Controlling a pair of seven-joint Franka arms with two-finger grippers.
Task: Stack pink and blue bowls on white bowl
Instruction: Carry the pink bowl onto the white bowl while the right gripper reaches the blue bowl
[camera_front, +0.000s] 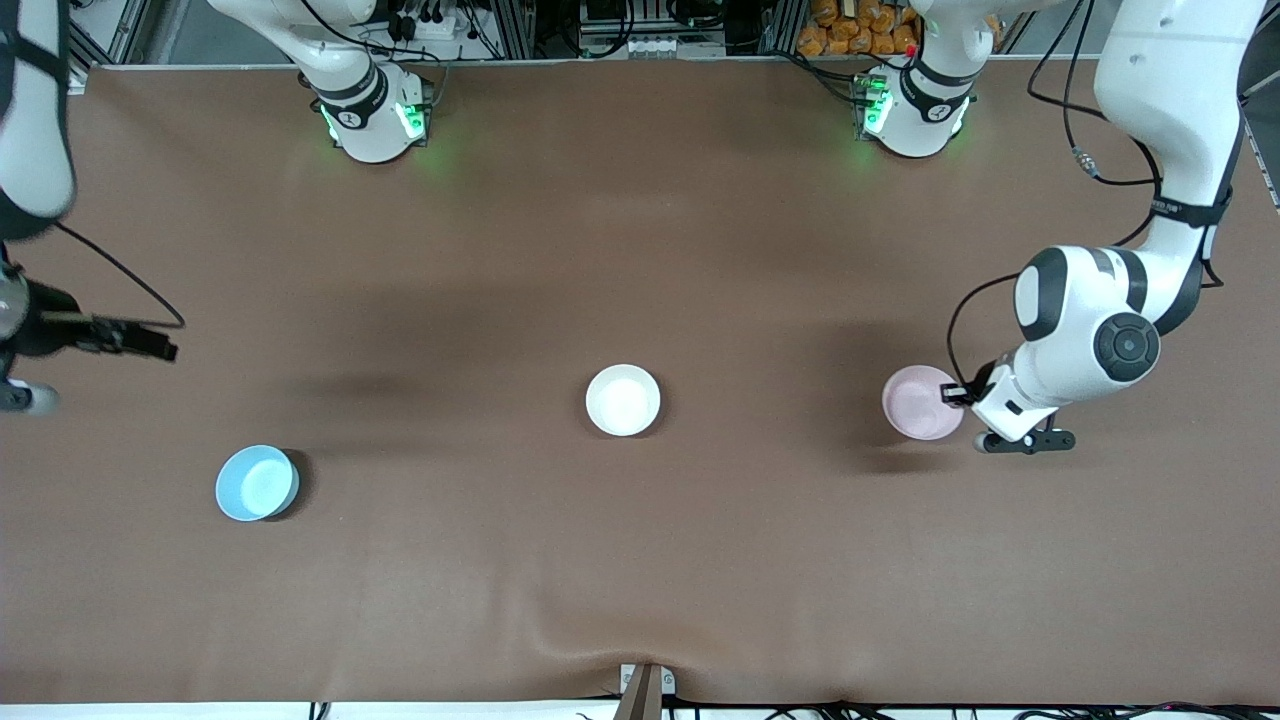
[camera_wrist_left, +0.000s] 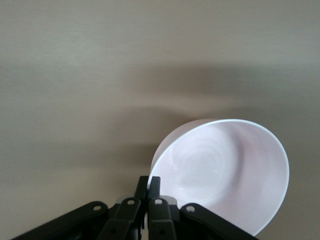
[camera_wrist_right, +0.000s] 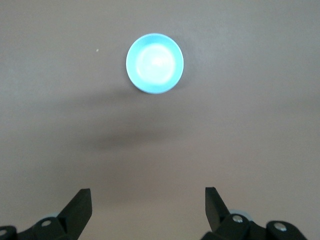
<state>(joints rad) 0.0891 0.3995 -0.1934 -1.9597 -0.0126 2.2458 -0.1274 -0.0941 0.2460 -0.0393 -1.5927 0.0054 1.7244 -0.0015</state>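
Note:
The pale pink bowl (camera_front: 918, 402) is toward the left arm's end of the table. My left gripper (camera_front: 957, 395) is shut on its rim. In the left wrist view the fingers (camera_wrist_left: 148, 181) pinch the rim, and the pink bowl (camera_wrist_left: 225, 172) looks tilted. The white bowl (camera_front: 622, 400) stands upright mid-table. The light blue bowl (camera_front: 257, 483) stands toward the right arm's end, nearer the front camera. My right gripper (camera_front: 150, 345) is open and empty, up in the air beside the table's end. In the right wrist view the right gripper (camera_wrist_right: 148, 200) is well apart from the blue bowl (camera_wrist_right: 154, 63).
The brown table (camera_front: 640, 250) carries only the three bowls. The arm bases (camera_front: 372, 115) stand along its farthest edge. A small metal bracket (camera_front: 645, 685) sits at the nearest edge.

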